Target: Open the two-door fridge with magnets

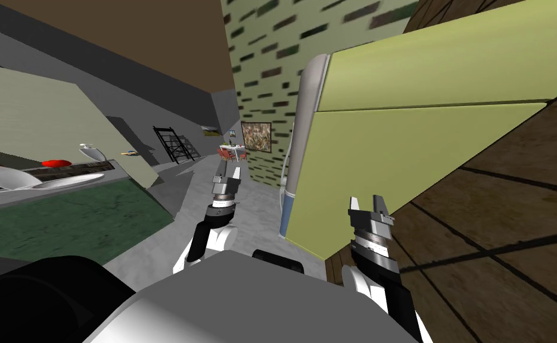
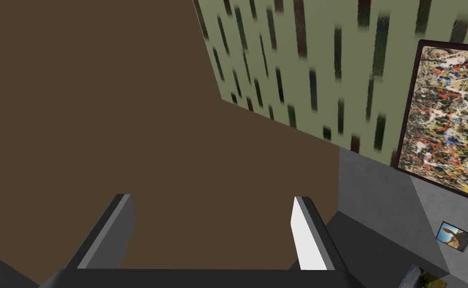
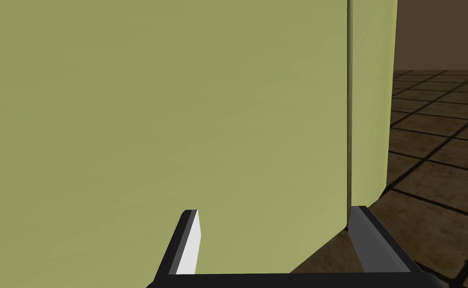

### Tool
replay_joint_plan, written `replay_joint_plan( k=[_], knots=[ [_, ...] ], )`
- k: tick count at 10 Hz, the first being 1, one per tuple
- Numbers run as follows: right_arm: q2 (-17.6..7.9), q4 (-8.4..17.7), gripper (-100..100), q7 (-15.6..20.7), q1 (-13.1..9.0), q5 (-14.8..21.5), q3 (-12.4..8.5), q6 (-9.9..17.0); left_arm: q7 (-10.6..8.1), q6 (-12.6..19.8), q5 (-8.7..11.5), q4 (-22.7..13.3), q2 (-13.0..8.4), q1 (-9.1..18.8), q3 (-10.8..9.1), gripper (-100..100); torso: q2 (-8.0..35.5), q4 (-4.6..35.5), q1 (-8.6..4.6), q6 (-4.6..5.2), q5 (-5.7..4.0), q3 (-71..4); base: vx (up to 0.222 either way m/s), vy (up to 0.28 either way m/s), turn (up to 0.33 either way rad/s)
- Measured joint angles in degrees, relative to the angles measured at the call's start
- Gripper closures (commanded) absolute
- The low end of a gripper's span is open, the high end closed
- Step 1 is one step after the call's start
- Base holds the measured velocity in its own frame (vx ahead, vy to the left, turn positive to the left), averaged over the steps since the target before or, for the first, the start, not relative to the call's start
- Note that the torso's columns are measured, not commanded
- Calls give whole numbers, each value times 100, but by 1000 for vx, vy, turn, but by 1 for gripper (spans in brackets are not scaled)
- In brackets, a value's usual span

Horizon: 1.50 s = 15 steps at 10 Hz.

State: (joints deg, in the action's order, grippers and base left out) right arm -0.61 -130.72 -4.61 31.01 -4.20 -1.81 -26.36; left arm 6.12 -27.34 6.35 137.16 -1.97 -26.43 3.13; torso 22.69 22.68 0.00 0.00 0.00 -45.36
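Both fingers [image 3: 190, 245] of the right gripper [image 1: 367, 201] are held spread beside the fridge [image 1: 426, 137], whose grey door edge [image 1: 304, 119] must next be reached.

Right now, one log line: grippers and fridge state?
phase: approach | right gripper: open, close to green side of fridge | left gripper: open, held forward, empty | fridge: looks shut

**Both arms forward, both end effectors spread**

The left end effector [image 1: 226, 174] reaches ahead on an extended arm, wrist in line with the forearm, and its two fingers [image 2: 305, 235] stand wide apart. The right end effector [image 1: 367, 203] is held nearer the torso, with the forearm angled up and forward. Its fingers [image 3: 188, 245] are likewise parted to full width.
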Motion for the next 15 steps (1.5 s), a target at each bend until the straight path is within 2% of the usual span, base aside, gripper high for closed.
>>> replay_joint_plan(
  k=[3, 4, 6, 9, 13, 15],
  knots=[
    [0, 0, 0, 0, 0, 0, 0, 0, 0, 0, 0, 0, 0, 0, 0, 0, 1270, 1269, 0, 0, 0, -2537, 0, 0, 0],
    [0, 0, -100, 0, 0, 0, 0, 0, 0, 0, 0, 0, 0, 0, 0, 0, 1693, 1692, 0, 0, 0, -3383, 16, 22, 61],
    [-289, -4, -100, 155, 35, 155, -59, 67, 0, 0, 0, -2, 1, -1, 1, 0, 1936, 1936, 12, -1, 4, -3892, 18, 50, 62],
    [-554, 11, -100, 519, 74, 489, -171, 215, 0, 0, 0, -2, 1, -1, 1, 0, 1955, 1959, 6, 0, 2, -3923, 31, 72, 81],
    [-732, -27, -100, 1153, 155, 1108, -400, 524, 0, 1, 0, -2, 1, -1, 1, 0, 1961, 1960, 2, 0, 1, -3920, 33, 81, 87],
    [-766, -52, -100, 1408, 221, 1312, -479, 596, 0, 1, 0, -2, 1, -1, 1, 0, 1961, 1961, -7, 0, -2, -3919, 33, 68, 97]
  ],
)
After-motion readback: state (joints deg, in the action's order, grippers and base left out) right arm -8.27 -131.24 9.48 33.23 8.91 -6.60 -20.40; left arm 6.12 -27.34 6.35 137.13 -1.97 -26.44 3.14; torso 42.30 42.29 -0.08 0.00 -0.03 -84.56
